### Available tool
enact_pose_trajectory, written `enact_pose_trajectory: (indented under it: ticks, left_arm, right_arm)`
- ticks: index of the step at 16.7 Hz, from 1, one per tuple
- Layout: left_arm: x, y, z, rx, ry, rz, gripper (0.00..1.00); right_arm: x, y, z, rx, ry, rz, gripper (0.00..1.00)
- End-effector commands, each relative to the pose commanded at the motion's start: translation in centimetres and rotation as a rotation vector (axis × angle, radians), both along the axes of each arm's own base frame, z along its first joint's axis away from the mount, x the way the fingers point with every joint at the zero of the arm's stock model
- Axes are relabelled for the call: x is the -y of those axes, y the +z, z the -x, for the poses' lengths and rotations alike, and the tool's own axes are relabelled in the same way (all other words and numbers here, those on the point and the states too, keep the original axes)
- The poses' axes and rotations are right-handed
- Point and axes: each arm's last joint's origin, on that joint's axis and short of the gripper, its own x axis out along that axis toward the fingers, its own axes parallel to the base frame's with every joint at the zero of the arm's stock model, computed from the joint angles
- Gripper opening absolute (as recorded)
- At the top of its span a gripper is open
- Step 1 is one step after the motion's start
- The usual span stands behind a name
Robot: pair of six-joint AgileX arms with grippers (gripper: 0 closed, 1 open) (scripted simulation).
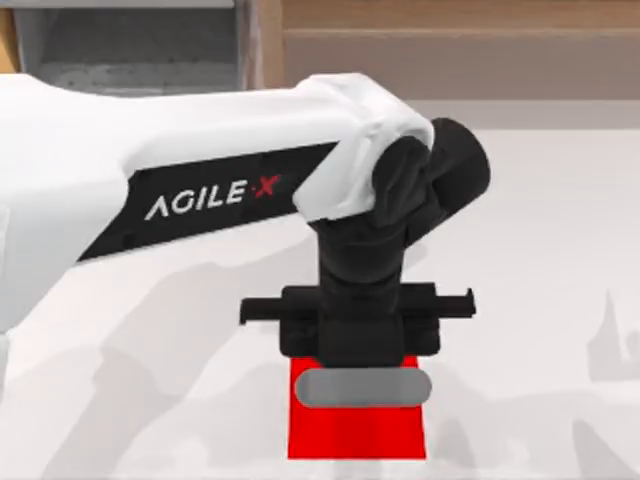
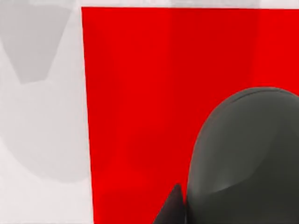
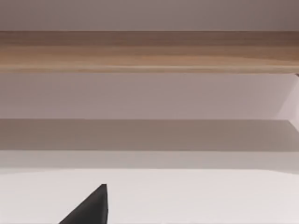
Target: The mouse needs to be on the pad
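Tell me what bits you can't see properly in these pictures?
- Left claw: top view, its own black body hides the fingertips, so open or shut is unclear.
- Mouse: left wrist view, cut off by the picture's edge.
- Pad: top view, far part hidden under the claw.
- Right claw: right wrist view, one dark tip.

I count one red pad (image 1: pixel 357 430), lying on my one white table (image 1: pixel 540 300). Above that pad is one grey mouse (image 1: pixel 364 388). One of my claws (image 1: pixel 358 352) holds it, on one white AgileX arm (image 1: pixel 150 180).
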Motion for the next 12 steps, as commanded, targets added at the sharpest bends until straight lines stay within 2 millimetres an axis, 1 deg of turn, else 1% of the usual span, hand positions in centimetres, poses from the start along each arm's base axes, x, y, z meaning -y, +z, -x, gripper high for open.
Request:
enact_pose_trajectory:
  ticks: [8, 12]
  left_arm:
    - [-0.2, -2.5, 0.2, -0.097, 0.030, 0.001, 0.00]
    - [0.0, -3.0, 0.3, -0.070, 0.011, 0.018, 0.00]
  right_arm:
    - [0.0, 0.0, 0.0, 0.000, 0.000, 0.000, 1.00]
    - [0.0, 0.0, 0.0, 0.000, 0.000, 0.000, 1.00]
